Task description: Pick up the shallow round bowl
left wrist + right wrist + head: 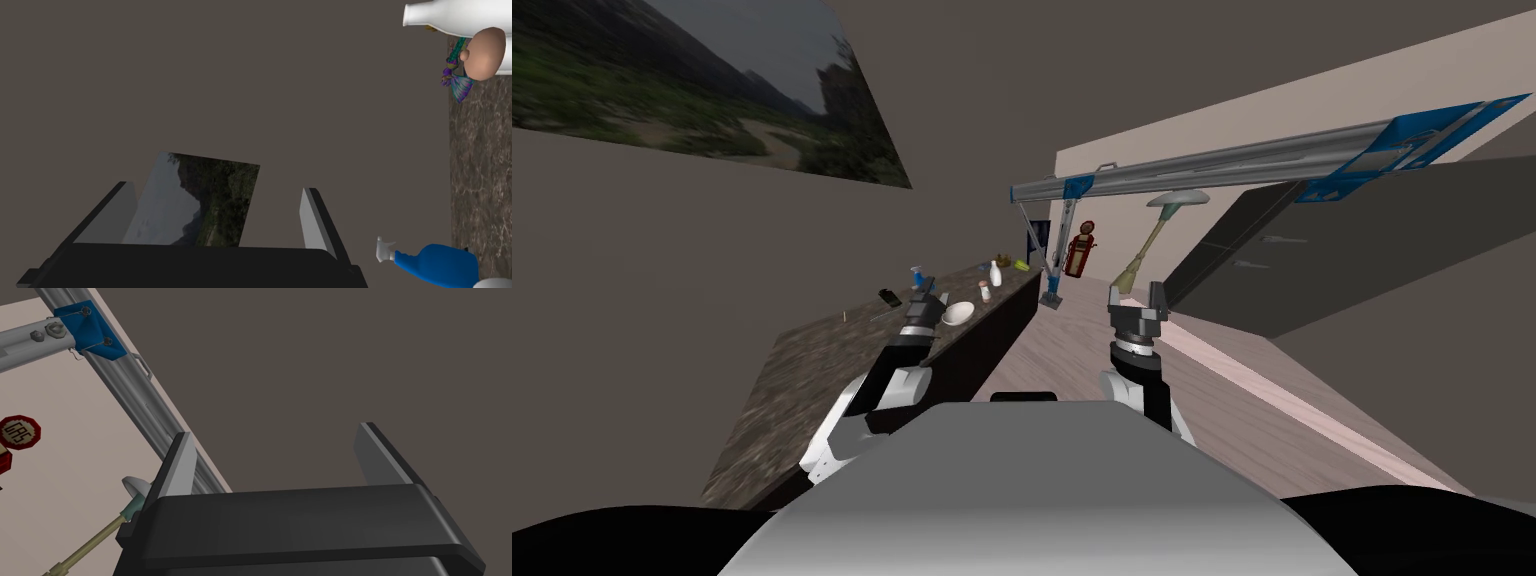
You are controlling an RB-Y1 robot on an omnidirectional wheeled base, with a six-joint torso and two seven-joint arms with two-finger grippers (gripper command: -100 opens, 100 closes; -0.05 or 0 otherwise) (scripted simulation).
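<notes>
Reaching is the step in hand. The left claw (924,300) hangs over the dark marbled tabletop (812,370) with its fingers spread and nothing between them. The shallow round bowl (958,313), white, sits on the tabletop just beside it, near the front edge. The left wrist view looks at a grey-brown wall and a landscape picture (210,205), not at the bowl, so I judge the grasp not yet lined up.

The next move calls for turning the wrist toward the bowl, setting one finger inside the rim and one outside, then closing. The rim is low, so the approach should be steep. A blue spray bottle (440,265) stands close to the claw, with a white bottle (996,274) and a small shaker (984,291) beyond the bowl; a wide swing could knock them.

The right claw (276,430), likewise spread and empty, is held up over the pale floor (1212,400). Farther off are an aluminium gantry frame, a red gas pump (1080,250) and dark cabinets (1362,260).
</notes>
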